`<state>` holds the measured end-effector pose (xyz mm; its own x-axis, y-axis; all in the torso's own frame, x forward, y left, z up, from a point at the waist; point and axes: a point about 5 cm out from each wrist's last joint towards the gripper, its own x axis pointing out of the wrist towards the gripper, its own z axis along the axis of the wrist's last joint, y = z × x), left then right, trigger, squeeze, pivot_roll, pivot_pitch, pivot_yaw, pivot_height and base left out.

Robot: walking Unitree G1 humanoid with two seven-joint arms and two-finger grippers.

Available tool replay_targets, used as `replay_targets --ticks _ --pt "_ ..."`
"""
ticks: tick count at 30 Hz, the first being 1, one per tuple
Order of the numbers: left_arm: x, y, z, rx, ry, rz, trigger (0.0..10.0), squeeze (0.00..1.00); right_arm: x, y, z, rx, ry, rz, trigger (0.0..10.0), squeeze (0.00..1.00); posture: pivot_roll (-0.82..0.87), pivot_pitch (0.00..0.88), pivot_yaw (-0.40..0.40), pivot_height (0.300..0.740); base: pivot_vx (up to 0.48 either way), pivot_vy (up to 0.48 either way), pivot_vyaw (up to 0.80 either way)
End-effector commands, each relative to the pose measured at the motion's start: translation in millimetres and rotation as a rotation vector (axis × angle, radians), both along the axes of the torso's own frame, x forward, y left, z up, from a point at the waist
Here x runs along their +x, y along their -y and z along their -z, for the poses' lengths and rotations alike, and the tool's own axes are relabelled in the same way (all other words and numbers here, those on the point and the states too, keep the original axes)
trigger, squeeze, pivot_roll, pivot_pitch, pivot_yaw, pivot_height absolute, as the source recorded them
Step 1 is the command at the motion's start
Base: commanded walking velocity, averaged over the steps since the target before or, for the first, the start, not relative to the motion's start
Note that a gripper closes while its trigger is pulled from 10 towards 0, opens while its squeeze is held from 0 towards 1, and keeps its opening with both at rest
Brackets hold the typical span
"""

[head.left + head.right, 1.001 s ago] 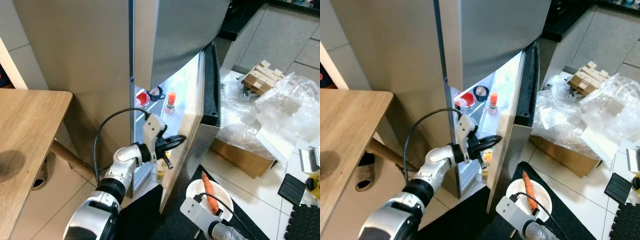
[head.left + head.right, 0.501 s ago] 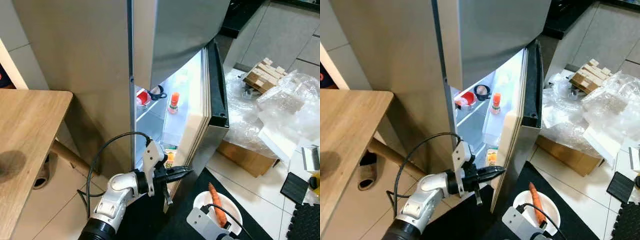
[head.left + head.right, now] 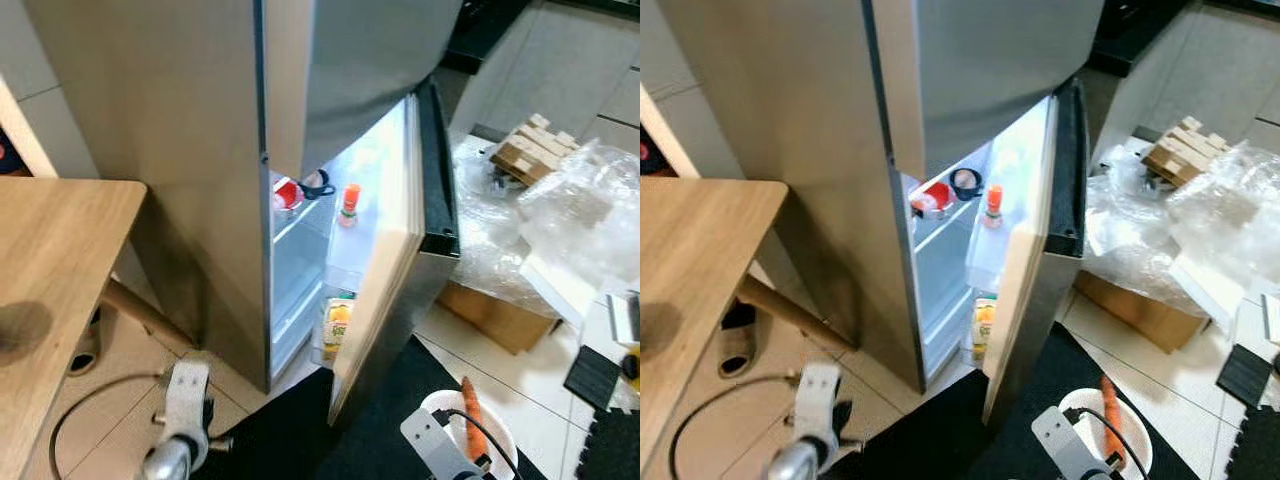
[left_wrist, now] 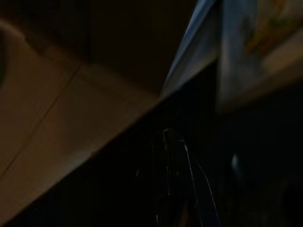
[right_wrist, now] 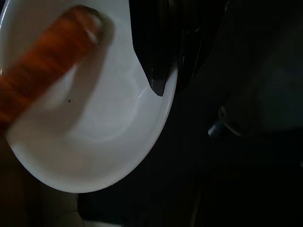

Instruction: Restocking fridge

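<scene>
Left gripper (image 4: 170, 156), fingers pressed together, hangs low by the floor. Fridge door (image 3: 395, 250) stands ajar; the lit shelves hold bottles. Right gripper (image 5: 161, 71) pinches the rim of a white bowl (image 5: 94, 142) bearing 1 carrot (image 5: 42, 66); keep the bowl level when loading it.

Fridge (image 3: 200, 150), door (image 3: 400, 270) ajar; juice carton (image 3: 336, 325) at bottom shelf; carrot (image 3: 472, 430) on white bowl (image 3: 497, 440).

no legible text, juice carton (image 3: 337, 325) print (too blurred)
</scene>
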<state>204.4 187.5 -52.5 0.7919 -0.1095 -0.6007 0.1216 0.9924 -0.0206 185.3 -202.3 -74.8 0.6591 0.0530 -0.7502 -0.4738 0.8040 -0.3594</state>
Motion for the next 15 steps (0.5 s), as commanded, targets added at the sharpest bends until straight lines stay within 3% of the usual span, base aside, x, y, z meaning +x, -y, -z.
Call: replay_targets --ticks 1,5,15 --pt "-6.1 4.7 4.6 0.016 0.0 0.012 10.0 0.0 -2.5 5.4 0.7 0.006 -0.002 0.062 10.0 0.0 -0.11 0.105 -0.037 0.74 0.0 0.0 0.0" --pt "-15.3 10.7 13.0 0.005 -0.042 -0.016 10.0 0.0 -2.6 5.1 2.1 0.044 -0.026 0.138 10.0 0.0 -0.11 0.105 -0.033 0.74 0.0 0.0 0.0" --pt "-20.6 14.0 18.6 -0.002 -0.058 -0.08 10.0 0.0 -3.8 3.5 3.7 0.062 -0.037 0.184 10.0 0.0 -0.11 0.108 -0.022 0.74 0.0 0.0 0.0"
